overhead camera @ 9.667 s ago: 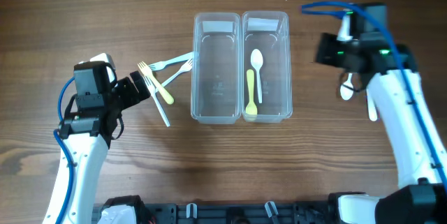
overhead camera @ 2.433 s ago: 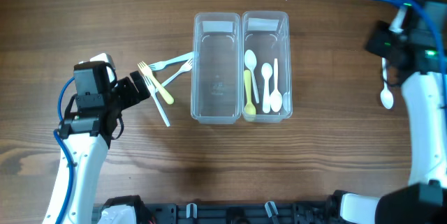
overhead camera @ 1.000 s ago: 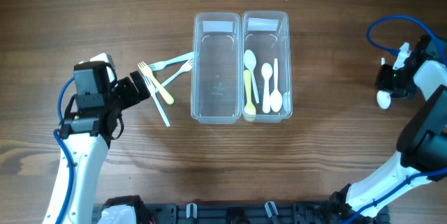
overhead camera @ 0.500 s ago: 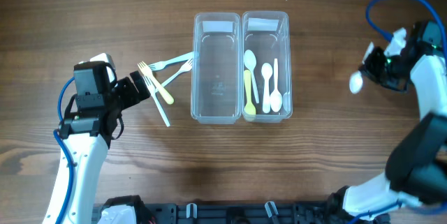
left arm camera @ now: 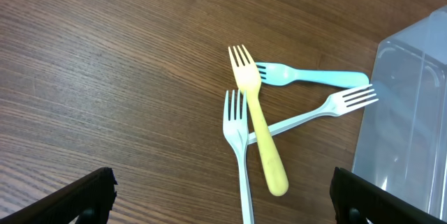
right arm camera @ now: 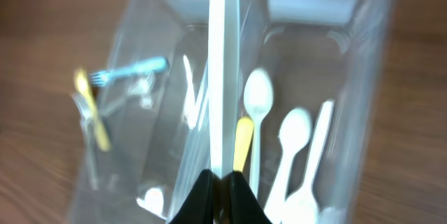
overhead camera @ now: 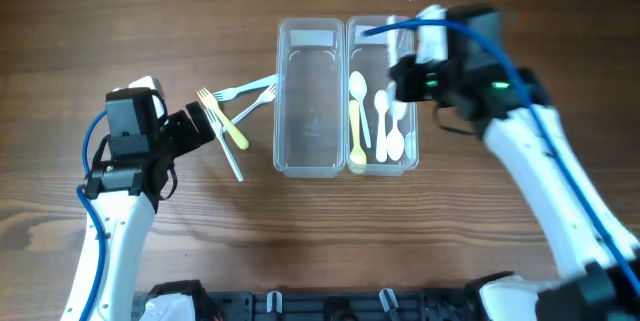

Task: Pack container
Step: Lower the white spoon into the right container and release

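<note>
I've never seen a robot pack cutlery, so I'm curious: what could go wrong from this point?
1. The right end effector pinches the white utensil only at its end, so it might swing or slip.
2. In the right wrist view it hangs near the wall between the container's two bins and could land in the wrong one.
3. The yellow fork lies across a pale fork; lifting one may drag the other.

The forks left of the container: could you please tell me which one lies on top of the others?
The yellow fork; its handle crosses over a white fork, and nothing lies over it.
</note>
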Tool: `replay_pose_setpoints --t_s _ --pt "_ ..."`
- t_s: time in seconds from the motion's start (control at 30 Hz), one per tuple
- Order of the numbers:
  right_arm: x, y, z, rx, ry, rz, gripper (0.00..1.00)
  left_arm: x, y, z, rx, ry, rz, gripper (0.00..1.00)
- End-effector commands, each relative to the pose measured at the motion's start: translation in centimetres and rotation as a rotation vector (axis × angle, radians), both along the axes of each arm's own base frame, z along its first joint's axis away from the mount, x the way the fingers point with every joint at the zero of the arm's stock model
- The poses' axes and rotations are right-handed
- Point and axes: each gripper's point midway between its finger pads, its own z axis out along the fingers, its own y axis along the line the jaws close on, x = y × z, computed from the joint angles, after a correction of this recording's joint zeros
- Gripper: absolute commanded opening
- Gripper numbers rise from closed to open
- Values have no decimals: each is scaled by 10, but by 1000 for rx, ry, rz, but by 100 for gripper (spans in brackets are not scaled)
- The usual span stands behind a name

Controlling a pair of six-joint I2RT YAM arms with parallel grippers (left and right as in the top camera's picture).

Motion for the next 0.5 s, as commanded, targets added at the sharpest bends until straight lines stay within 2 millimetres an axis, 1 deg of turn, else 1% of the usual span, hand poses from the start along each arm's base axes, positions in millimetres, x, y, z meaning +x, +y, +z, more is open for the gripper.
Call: replay_pose_setpoints --t_s 0.0,0.07,0.13,0.17,0.2,0.27,0.33,0.4,0.47 --pt "1 14 -61 -79 109 -14 9 4 0 6 18 -14 -21 100" --pt "0 24 -68 -71 118 12 16 4 0 6 18 -14 -21 100" --pt "4 27 -61 -66 94 20 20 4 0 6 18 -14 -21 100" --pt "7 26 -53 -59 72 17 25 4 0 6 18 -14 -21 100" --pt "11 24 -45 -56 51 9 37 4 0 6 18 -14 -21 100" --pt "21 14 -16 -51 -21 -29 62 4 0 6 18 -14 -21 100" --pt "27 0 14 -46 -94 -62 72 4 0 6 18 -14 -21 100" --pt "28 -20 44 -39 -170 -89 77 4 0 6 18 -14 -21 100" --pt "27 -48 69 -32 -226 -149 80 4 0 6 18 -14 -21 100"
